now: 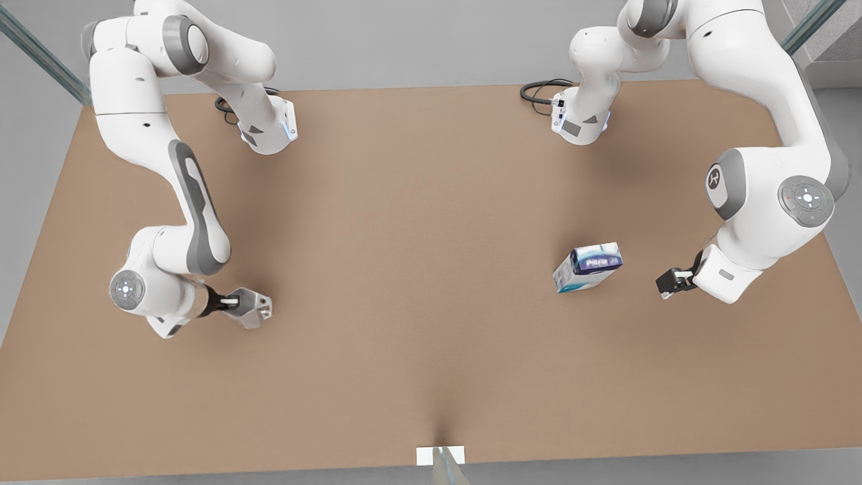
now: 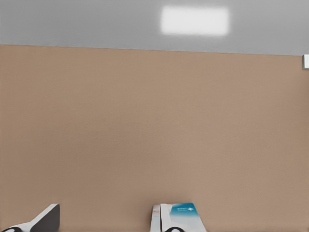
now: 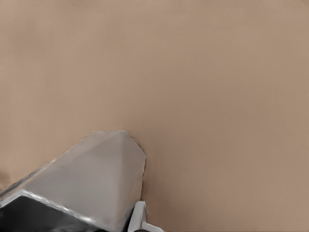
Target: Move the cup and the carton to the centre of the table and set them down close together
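Plain matte light-brown table [image 1: 417,283] under a grey surround, with two white Franka arms mounted at the far edge, black cables [image 1: 539,91] looped by their bases. Toward the front view's right, well off centre, sits the carton [image 1: 588,267] – white with a dark blue printed band and a teal lower edge, resting on the tabletop at a skewed angle. Just to its right in that view hangs the left gripper [image 1: 671,283], low over the wood, near the carton but apart from it. Seen from the left wrist view as the left gripper [image 2: 101,221] with fingers [image 2: 46,220] spread wide and nothing between them; carton [image 2: 186,213] visible just past one finger, table [image 2: 154,125] stretching beyond. Toward the front view's left, likewise far from the middle, reaches the right gripper [image 1: 233,302], clamped on the wall of the cup [image 1: 254,308] – silvery-grey, faceted, angular. Looms close in the right wrist view as the cup [image 3: 96,179], one pale finger [image 3: 140,220] pressed against its side, bare table [image 3: 203,72] behind. Cannot tell whether the cup touches the wood or is held just above it. Small white tag [image 1: 440,455] at the near edge of the table.
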